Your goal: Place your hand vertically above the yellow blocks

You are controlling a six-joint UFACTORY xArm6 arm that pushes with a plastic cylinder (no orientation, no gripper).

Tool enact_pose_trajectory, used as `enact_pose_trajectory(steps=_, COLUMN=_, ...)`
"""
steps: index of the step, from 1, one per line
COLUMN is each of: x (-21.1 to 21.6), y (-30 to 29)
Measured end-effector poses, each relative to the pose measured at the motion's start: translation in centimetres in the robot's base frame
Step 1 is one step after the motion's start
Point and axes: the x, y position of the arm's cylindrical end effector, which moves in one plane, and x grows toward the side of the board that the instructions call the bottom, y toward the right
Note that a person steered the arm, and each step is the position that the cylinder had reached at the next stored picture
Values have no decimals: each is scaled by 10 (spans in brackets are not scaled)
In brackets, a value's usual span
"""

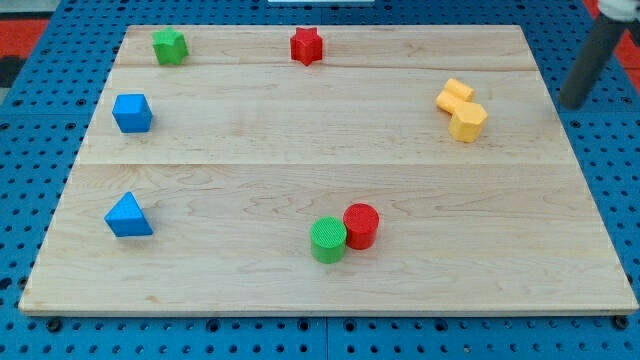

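Observation:
Two yellow blocks touch each other at the view's right: an oblong one (453,96) and a hexagonal one (468,121) just below and right of it. My dark rod comes down from the top right corner; my tip (573,103) is off the board's right edge, well to the right of the yellow blocks and apart from them.
A wooden board (250,150) lies on a blue pegboard. On it are a green block (170,46) and a red star (306,46) at the top, a blue cube (132,113) and blue triangle (128,216) at left, and a green cylinder (327,240) touching a red cylinder (361,225) at bottom centre.

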Motion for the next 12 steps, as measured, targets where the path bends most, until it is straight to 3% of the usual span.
enact_pose_trajectory(steps=1, x=44, y=-48)
enact_pose_trajectory(steps=2, x=42, y=-68)
enact_pose_trajectory(steps=4, x=5, y=-32)
enact_pose_trajectory(steps=6, x=-63, y=-24)
enact_pose_trajectory(steps=8, x=-77, y=-27)
enact_pose_trajectory(steps=10, x=-133, y=-72)
enact_pose_trajectory(steps=12, x=-131, y=-140)
